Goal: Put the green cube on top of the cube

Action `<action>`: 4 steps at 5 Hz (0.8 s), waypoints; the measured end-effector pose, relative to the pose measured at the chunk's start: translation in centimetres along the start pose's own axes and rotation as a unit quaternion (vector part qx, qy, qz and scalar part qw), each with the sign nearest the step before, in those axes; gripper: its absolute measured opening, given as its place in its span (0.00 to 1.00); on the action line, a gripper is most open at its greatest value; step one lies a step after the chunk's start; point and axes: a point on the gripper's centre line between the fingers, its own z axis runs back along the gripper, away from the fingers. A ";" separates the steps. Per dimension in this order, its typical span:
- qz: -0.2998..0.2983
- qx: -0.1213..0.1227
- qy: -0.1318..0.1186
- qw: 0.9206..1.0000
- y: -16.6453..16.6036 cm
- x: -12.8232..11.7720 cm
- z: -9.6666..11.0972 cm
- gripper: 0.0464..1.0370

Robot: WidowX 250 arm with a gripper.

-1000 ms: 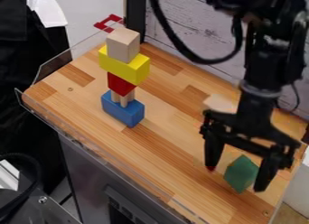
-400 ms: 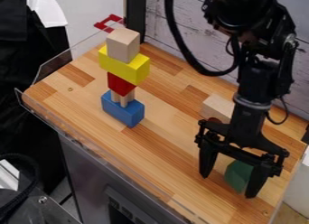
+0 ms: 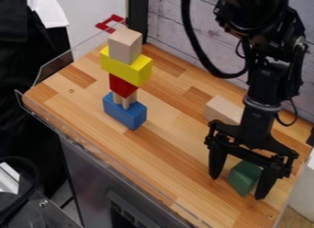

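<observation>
- The green cube (image 3: 244, 178) sat on the wooden table (image 3: 175, 169), low in the camera view.
- The claw (image 3: 237, 188) hung over it, spread wide, with the cube showing between its fingers.
- Farther back stood a tower: blue block (image 3: 125, 112), two pale posts (image 3: 126, 101), red block (image 3: 122, 85), yellow block (image 3: 126, 67) and plain wooden cube (image 3: 125, 46) on top.
- A pale block (image 3: 223, 110) lay behind the claw.
</observation>
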 end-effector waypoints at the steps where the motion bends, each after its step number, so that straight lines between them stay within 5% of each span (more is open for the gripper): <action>1: 0.006 -0.002 -0.008 1.000 -0.1 0.2 0.0 0.92; 2: 0.012 -0.005 -0.012 1.000 0.0 0.3 -0.1 0.63; 3: 0.018 -0.008 -0.021 1.000 0.2 0.0 -0.2 0.52; 4: 0.020 -0.007 -0.040 0.999 0.3 -0.5 1.6 0.52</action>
